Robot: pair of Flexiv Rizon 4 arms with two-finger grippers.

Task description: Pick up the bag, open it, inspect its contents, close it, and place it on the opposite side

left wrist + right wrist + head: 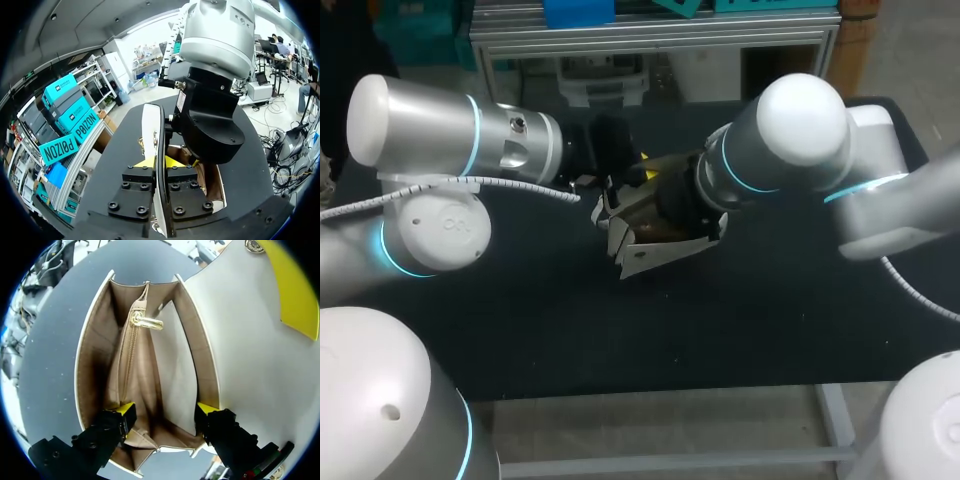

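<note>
The white bag (655, 245) stands open in the middle of the black table (520, 330), its flap thrown back. In the left wrist view my left gripper (160, 162) is shut on the flap's white edge (151, 125), holding it up. In the right wrist view my right gripper (166, 410) is open, its yellow tips spread inside the bag's mouth (100, 340). The beige lining shows a zipped middle divider with a gold pull (147, 322). No loose contents are visible. My left gripper's yellow fingertip (300, 305) lies on the flap (250, 350).
My right arm's wrist (210, 120) hangs close over the bag, right ahead of the left gripper. An aluminium frame (650, 40) runs behind the table's far edge. Bare black tabletop (770, 330) lies on both sides of the bag.
</note>
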